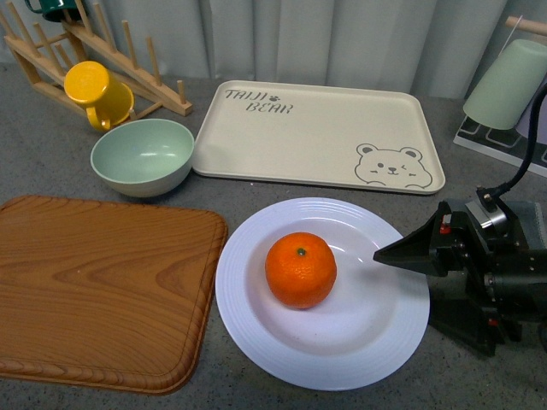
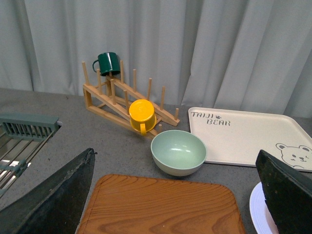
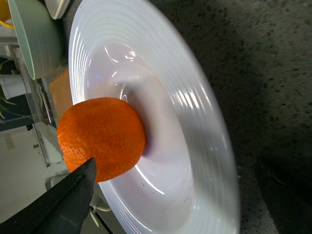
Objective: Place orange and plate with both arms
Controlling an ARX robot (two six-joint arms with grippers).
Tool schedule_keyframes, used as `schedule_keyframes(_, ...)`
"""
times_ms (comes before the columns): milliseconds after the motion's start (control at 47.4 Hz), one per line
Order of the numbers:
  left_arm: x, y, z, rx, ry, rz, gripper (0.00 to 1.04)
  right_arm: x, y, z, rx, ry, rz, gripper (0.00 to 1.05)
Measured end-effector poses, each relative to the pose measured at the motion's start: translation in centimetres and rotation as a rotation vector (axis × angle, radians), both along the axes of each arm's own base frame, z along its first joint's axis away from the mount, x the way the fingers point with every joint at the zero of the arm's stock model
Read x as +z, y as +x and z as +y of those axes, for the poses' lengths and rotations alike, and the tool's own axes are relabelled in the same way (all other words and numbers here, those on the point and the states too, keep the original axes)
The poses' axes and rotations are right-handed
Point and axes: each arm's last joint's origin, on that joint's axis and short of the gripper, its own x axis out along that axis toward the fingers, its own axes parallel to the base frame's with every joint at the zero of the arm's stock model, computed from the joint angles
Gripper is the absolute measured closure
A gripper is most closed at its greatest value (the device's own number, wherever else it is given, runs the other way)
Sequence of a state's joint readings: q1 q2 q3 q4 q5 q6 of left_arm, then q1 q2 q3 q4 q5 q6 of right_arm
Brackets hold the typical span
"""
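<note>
One orange (image 1: 300, 270) sat on the plate (image 1: 376, 318), slightly left of the plate's centre, stem dot up. Bare white showed all round the fruit, widest on the right.

Plate lay flat on the grey tabletop (image 1: 51, 162). Edges:
- Left rim close to the right edge of the wooden board (image 1: 94, 290), with a narrow strip of tabletop between them.
- Far rim near the front edge of the cream bear tray (image 1: 316, 137), not touching.
- Near rim close to the lower limit of the front view.
- Right rim occupied by the right gripper (image 1: 406, 284).

Right gripper was turned on its side with the jaws spread wide. One finger pointed in over the right rim, its tip apart from the orange. The other sat lower, at the outside of the rim. Right wrist view agreed: the plate's rim lay between the two dark fingers (image 3: 53, 204). Contact with the rim could not be judged.

Left gripper (image 2: 170, 204) showed only in its own wrist view, jaws spread and holding nothing, with the board under them.

Further out, the pale green bowl (image 1: 142, 155) stood just beside the tray's left edge, beyond the board's far edge. The yellow mug (image 1: 98, 94) lay against the wooden rack (image 1: 128, 60) at far left, and a dark green mug (image 2: 107, 62) hung on the rack. Open tabletop remained left of the bowl.
</note>
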State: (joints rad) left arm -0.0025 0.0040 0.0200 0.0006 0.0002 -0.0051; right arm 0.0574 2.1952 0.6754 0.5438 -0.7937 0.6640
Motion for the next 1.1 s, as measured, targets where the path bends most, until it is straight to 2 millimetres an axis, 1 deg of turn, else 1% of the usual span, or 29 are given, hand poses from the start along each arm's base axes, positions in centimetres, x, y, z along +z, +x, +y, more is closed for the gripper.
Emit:
schedule_keyframes(211, 0.0, 0.0, 0.0, 0.000, 0.000, 0.000, 0.06, -0.3, 0.5, 0.8, 0.015, 0.015, -0.005, 0.09)
schedule_keyframes(380, 0.0, 0.0, 0.0, 0.000, 0.000, 0.000, 0.06, -0.4, 0.6, 1.0, 0.017, 0.019, -0.002, 0.09)
schedule_keyframes(401, 0.0, 0.0, 0.0, 0.000, 0.000, 0.000, 0.06, -0.5, 0.6, 1.0, 0.016, 0.017, -0.001, 0.11)
schedule_keyframes(443, 0.0, 0.0, 0.0, 0.000, 0.000, 0.000, 0.06, -0.5, 0.6, 1.0, 0.014, 0.014, 0.002, 0.15)
schedule_keyframes(486, 0.0, 0.0, 0.0, 0.000, 0.000, 0.000, 0.06, -0.6, 0.6, 1.0, 0.010, 0.008, 0.006, 0.23)
schedule_keyframes(507, 0.0, 0.0, 0.0, 0.000, 0.000, 0.000, 0.06, -0.6, 0.6, 1.0, 0.009, 0.007, 0.007, 0.24)
schedule_keyframes(739, 0.0, 0.0, 0.0, 0.000, 0.000, 0.000, 0.06, -1.0, 0.4, 0.9, -0.002, -0.005, 0.025, 0.58)
schedule_keyframes(760, 0.0, 0.0, 0.0, 0.000, 0.000, 0.000, 0.06, -1.0, 0.4, 0.9, -0.002, -0.006, 0.025, 0.60)
schedule_keyframes(802, 0.0, 0.0, 0.0, 0.000, 0.000, 0.000, 0.06, -1.1, 0.4, 0.8, -0.004, -0.007, 0.025, 0.67)
schedule_keyframes(823, 0.0, 0.0, 0.0, 0.000, 0.000, 0.000, 0.06, -1.1, 0.4, 0.8, -0.004, -0.007, 0.025, 0.69)
schedule_keyframes(950, 0.0, 0.0, 0.0, 0.000, 0.000, 0.000, 0.06, -1.1, 0.4, 0.6, -0.012, -0.006, 0.028, 0.88)
schedule_keyframes(1013, 0.0, 0.0, 0.0, 0.000, 0.000, 0.000, 0.06, -1.1, 0.4, 0.6, -0.004, 0.015, 0.029, 0.96)
schedule_keyframes(1098, 0.0, 0.0, 0.0, 0.000, 0.000, 0.000, 0.06, -1.0, 0.5, 0.5, -0.002, 0.019, 0.023, 1.01)
